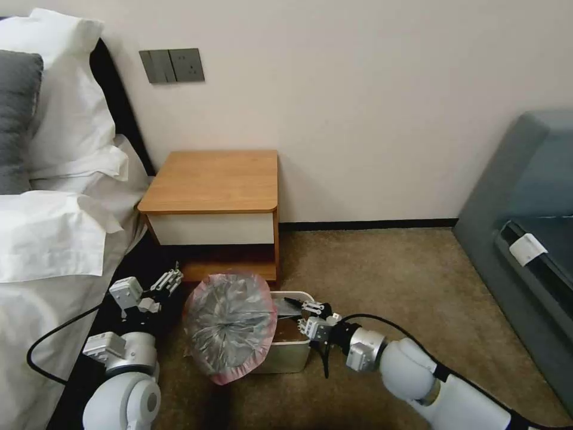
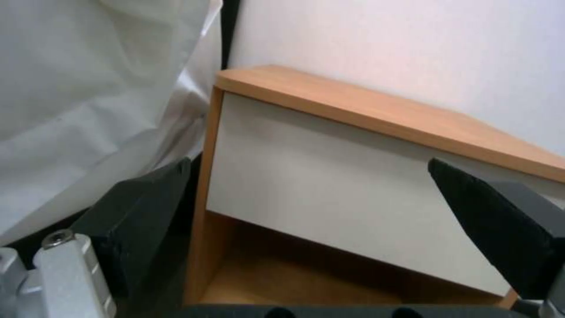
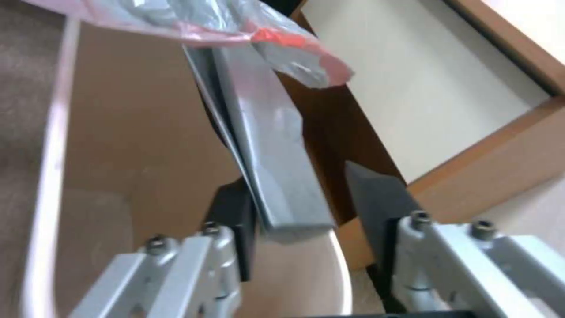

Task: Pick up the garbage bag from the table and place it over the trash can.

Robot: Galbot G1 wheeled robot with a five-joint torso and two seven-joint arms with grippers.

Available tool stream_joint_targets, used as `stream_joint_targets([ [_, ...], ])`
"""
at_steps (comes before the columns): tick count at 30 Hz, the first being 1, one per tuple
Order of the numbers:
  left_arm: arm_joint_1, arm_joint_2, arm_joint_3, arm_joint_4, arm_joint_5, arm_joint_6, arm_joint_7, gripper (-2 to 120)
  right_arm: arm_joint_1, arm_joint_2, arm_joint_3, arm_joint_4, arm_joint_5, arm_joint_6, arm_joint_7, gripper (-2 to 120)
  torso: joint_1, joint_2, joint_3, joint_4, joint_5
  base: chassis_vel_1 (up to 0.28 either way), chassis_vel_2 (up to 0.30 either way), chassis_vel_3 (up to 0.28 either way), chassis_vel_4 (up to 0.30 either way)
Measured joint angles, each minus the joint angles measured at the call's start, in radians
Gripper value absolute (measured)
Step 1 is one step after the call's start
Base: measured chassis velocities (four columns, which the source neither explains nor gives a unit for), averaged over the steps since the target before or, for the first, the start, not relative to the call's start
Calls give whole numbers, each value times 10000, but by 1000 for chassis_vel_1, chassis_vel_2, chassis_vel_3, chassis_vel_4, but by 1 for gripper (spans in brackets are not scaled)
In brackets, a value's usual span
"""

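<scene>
The garbage bag (image 1: 230, 322), grey and crinkly with a pink rim band, hangs bunched over the left end of the cream-white trash can (image 1: 289, 356) on the carpet in front of the table (image 1: 215, 179). My right gripper (image 1: 308, 316) hovers over the can's right part, open; in the right wrist view a flat grey strip of the bag (image 3: 265, 145) runs between its fingers (image 3: 377, 198), lying against one of them above the can's rim (image 3: 50, 176). My left gripper (image 1: 170, 280) is just left of the bag, open and holding nothing, facing the table's white drawer front (image 2: 329, 185).
A bed with white pillows and sheets (image 1: 54, 239) lies close on the left, beside my left arm. A grey sofa (image 1: 525, 239) stands at the right. Open carpet (image 1: 388, 280) stretches between the can and the sofa. The wall is right behind the table.
</scene>
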Motion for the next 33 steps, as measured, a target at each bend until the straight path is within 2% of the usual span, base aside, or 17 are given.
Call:
stream_joint_targets([
  [3, 5, 29, 19, 52, 1, 3, 7, 100, -328, -812, 624, 471, 423, 54, -236, 57, 0, 0, 0, 1, -3, 0, 0, 0, 0],
  [5, 13, 55, 19, 65, 1, 3, 10, 100, -508, -980, 898, 623, 530, 86, -267, 60, 1, 0, 0, 0, -1, 0, 0, 0, 0],
  [8, 88, 149, 38, 14, -110, 225, 23, 100, -1564, -1431, 2263, 1204, 1062, 289, -374, 76, 0, 0, 0, -4, -3, 0, 0, 0, 0],
  [9, 88, 149, 38, 14, -110, 225, 23, 100, -1564, -1431, 2263, 1204, 1062, 289, -374, 76, 0, 0, 0, -4, -3, 0, 0, 0, 0],
  [13, 128, 154, 160, -73, -255, 470, 102, 100, -2579, -1270, 3470, 1765, 1592, 382, -11, 93, 0, 0, 0, -1, -4, 0, 0, 0, 0],
  [16, 140, 153, 230, -81, -243, 550, 151, 100, -2934, -948, 3684, 1949, 1601, 435, 85, 99, 0, 0, -1, -2, -1, 0, 0, 0, 0],
  [20, 170, 173, 265, -221, -245, 668, 203, 100, -3054, -605, 3682, 2014, 1516, 459, 178, 100, 0, 0, -1, 0, -3, 0, 0, 0, 0],
  [22, 285, 349, 283, -569, -550, 1097, 340, 100, -3062, -263, 3651, 2006, 1433, 495, 268, 100, 0, 0, 0, 2, -5, 0, 0, 0, 0],
  [24, 526, 705, 321, -1054, -1238, 1909, 640, 100, -3069, -22, 3635, 1929, 1377, 534, 341, 100, 0, 0, 0, 2, -3, 0, 0, 0, 0],
  [25, 526, 705, 321, -1054, -1238, 1909, 640, 100, -3069, -22, 3635, 1929, 1377, 534, 341, 100, 0, 0, 0, 2, -3, 0, 0, 0, 0],
  [27, 806, 1195, 483, -1490, -1916, 2854, 1008, 100, -3119, 217, 3618, 1852, 1297, 620, 374, 100, 0, 0, -1, 1, -2, 0, 0, 0, 0],
  [28, 895, 1347, 576, -1576, -2126, 3157, 1114, 100, -3154, 325, 3609, 1841, 1264, 651, 381, 100, 0, 0, 0, 0, -3, 0, 0, 0, 0],
  [29, 895, 1347, 576, -1576, -2126, 3157, 1114, 100, -3154, 325, 3609, 1841, 1264, 651, 381, 100, 0, 0, 0, 0, -3, 0, 0, 0, 0],
  [33, 1108, 1526, 915, -1458, -2905, 4475, 1324, 99, -3291, 723, 3524, 1709, 1140, 867, 469, 100, 0, 0, -1, 0, -3, 0, 0, 0, 0],
])
